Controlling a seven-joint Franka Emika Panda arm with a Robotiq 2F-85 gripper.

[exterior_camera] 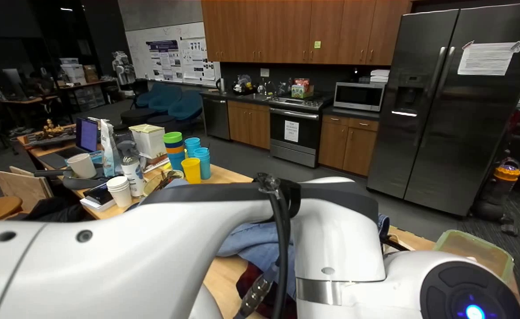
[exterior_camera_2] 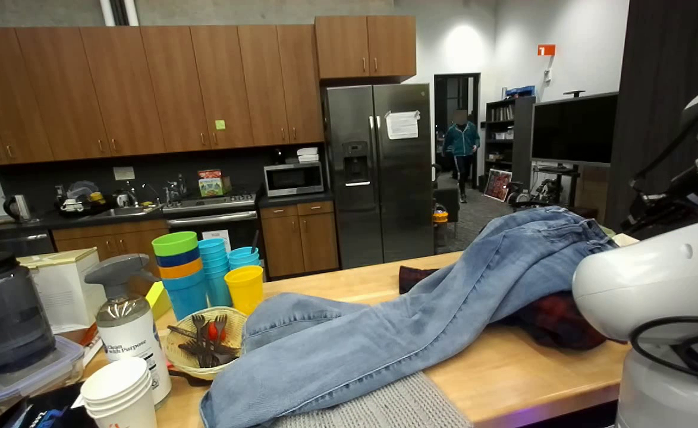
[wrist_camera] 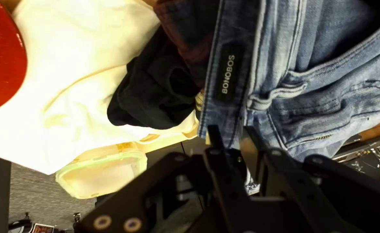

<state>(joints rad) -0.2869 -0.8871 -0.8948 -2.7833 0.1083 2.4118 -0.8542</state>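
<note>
Blue jeans (exterior_camera_2: 384, 333) lie stretched over the wooden table, one leg reaching to the near left and the waist raised at the right. In the wrist view my gripper (wrist_camera: 231, 130) is at the waistband of the jeans (wrist_camera: 235, 116), beside the black BONOBOS label (wrist_camera: 228, 73). Its fingertips stand apart, and the denim band shows between and beyond them, not pinched. A dark red plaid garment (exterior_camera_2: 557, 321) is partly under the jeans. Next to the waistband lie a black cloth (wrist_camera: 151, 97) and a pale cloth (wrist_camera: 80, 48). The arm hides the fingers in an exterior view.
A red rounded object (wrist_camera: 2, 58) and a green-rimmed tub (wrist_camera: 102, 174) are near the pale cloth. At the table's far end from the arm stand stacked cups (exterior_camera_2: 179, 285), a cutlery basket (exterior_camera_2: 176, 351), a spray bottle (exterior_camera_2: 129, 333) and paper cups (exterior_camera_2: 120, 392). A person (exterior_camera_2: 461, 145) walks in the background.
</note>
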